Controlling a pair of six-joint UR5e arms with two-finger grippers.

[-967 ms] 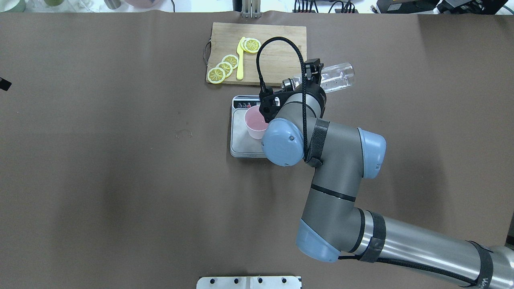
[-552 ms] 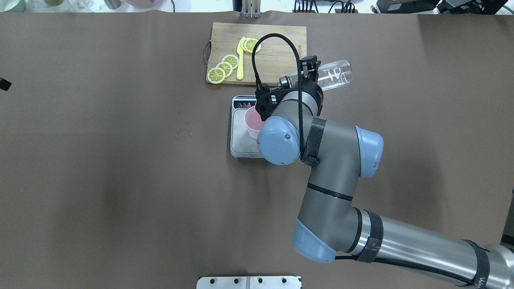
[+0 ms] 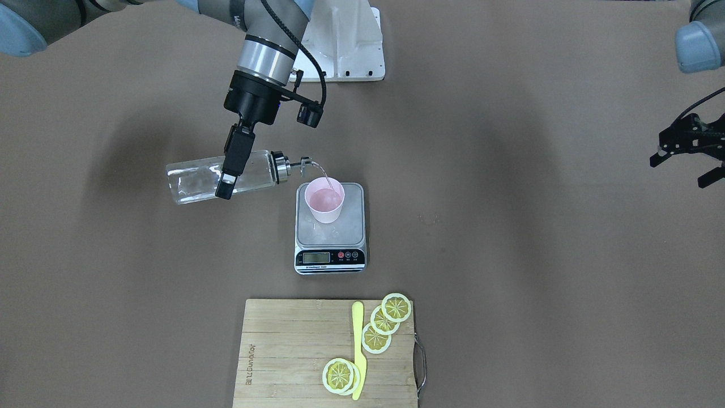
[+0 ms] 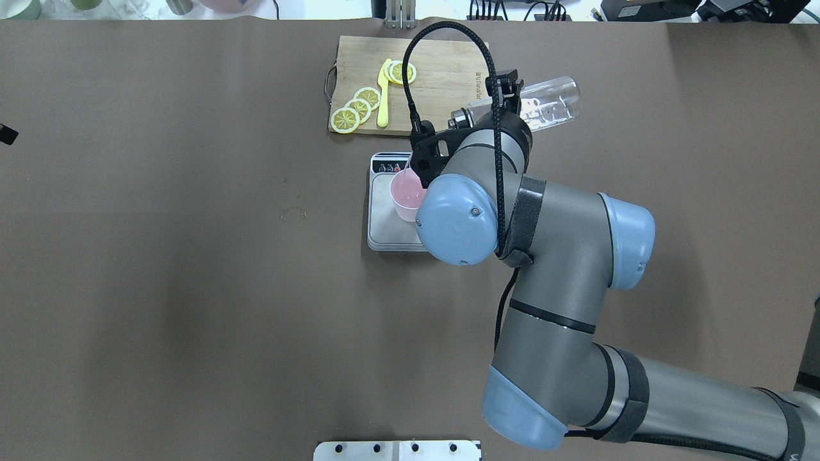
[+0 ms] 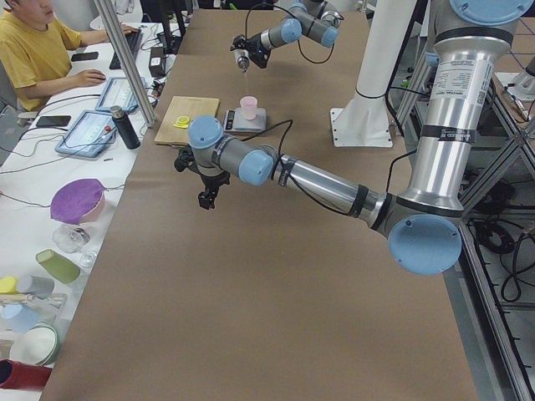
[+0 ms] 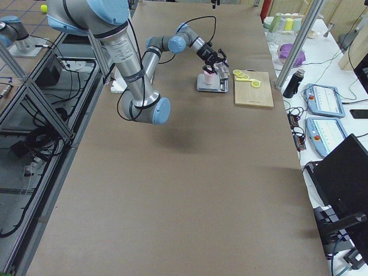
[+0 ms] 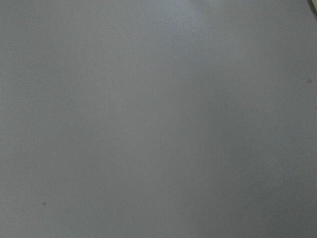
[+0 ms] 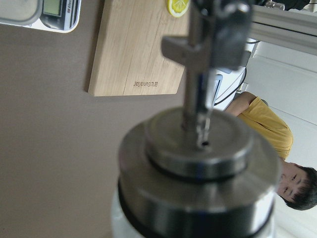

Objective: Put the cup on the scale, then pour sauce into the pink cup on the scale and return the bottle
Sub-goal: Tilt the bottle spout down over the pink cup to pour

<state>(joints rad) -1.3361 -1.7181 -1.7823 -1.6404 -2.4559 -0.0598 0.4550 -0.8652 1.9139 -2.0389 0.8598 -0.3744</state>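
Pouring, left of centre.
The right gripper (image 3: 225,180) pinches the tilted clear glass bottle (image 3: 192,181); thin colourless sauce (image 3: 323,169) falls into the small pale pink plastic cup (image 3: 324,207) on the rectangular steel scale (image 3: 352,228) at centre. Far right, the left gripper (image 3: 677,173) is spread.

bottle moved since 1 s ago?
Yes. In the overhead view the bottle has shifted upward and rightward in frame, judged against the cutting board.

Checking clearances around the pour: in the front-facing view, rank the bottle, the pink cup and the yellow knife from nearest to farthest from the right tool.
1. The bottle, held in the right tool.
2. The cup, on the scale, just past the spout.
3. The knife, on the cutting board, farthest.
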